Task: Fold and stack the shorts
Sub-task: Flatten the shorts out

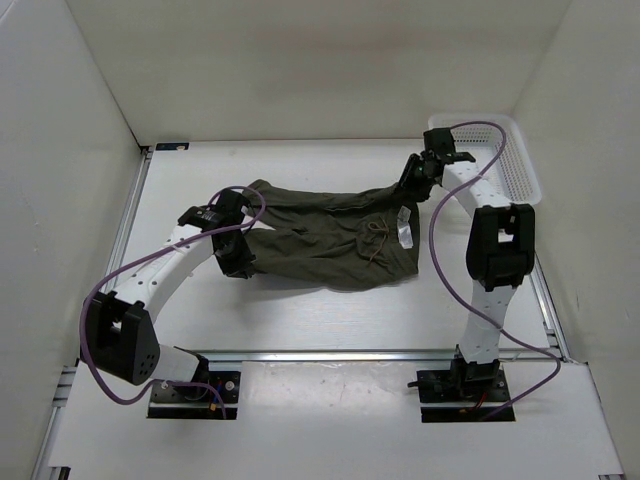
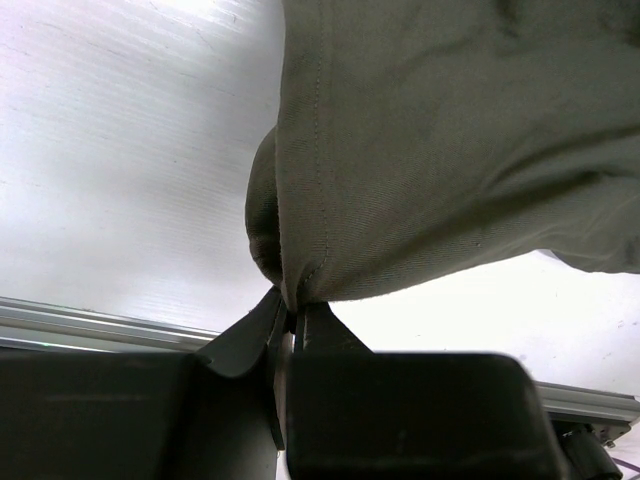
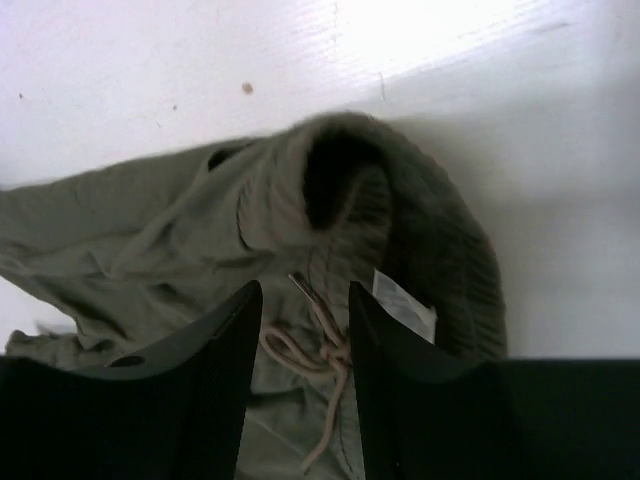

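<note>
Seen from overhead, a pair of dark olive shorts [image 1: 320, 235] lies wrinkled in the middle of a white table [image 1: 300, 320]. Its long axis runs left to right across the frame. The waistband [image 1: 400, 255] is at the right end and the two legs point left. A white basket [image 1: 520, 165] sits in the upper right corner, apart from the cloth. The left gripper [image 1: 238, 262] is at the left end of the lower leg. The right gripper [image 1: 413, 185] is at the waistband's upper corner. From this height neither gripper's finger spacing can be read.

The left wrist view shows it for that side. Two dark fingers [image 2: 250, 335] are clenched on a fold of the hem at lower centre. The fabric fans up and to the right, filling the upper right of the frame. A metal rail [image 2: 100, 322] crosses the lower left.

The right wrist view shows its fingers [image 3: 215, 350] spread apart and released, grasping nothing. Between and beyond them the ribbed waistband bunches into an arch. A pale drawstring [image 3: 315, 350] is knotted at lower centre, with a white label [image 3: 405, 305] just to its right.
</note>
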Action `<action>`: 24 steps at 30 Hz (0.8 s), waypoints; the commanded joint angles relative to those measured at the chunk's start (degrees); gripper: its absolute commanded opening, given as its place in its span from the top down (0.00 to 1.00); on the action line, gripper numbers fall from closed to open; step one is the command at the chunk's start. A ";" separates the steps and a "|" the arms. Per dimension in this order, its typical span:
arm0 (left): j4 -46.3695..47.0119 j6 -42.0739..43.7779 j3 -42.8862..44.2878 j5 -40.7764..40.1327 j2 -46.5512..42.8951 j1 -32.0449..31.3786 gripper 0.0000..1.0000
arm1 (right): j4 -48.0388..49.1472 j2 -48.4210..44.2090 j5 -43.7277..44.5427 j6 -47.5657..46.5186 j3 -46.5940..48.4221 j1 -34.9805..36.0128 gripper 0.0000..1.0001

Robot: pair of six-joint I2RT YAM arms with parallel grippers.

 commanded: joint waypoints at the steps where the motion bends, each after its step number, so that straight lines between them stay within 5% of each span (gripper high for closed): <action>1: 0.03 0.61 0.52 -0.91 -0.60 -0.30 0.89 | 1.89 -4.13 2.67 -2.13 -4.19 -0.10 0.55; 8: -0.50 0.61 1.57 -0.91 -0.60 -0.83 0.89 | 4.08 -5.80 2.15 -3.18 -12.98 0.96 0.47; 16: -0.50 0.61 1.05 -0.91 -0.60 -1.35 0.89 | 6.64 -3.34 -1.19 -3.71 -13.61 2.01 0.65; 24: -0.50 0.61 1.05 -0.91 -0.60 -1.35 0.89 | 5.85 -12.39 10.85 -2.39 -16.77 3.33 0.68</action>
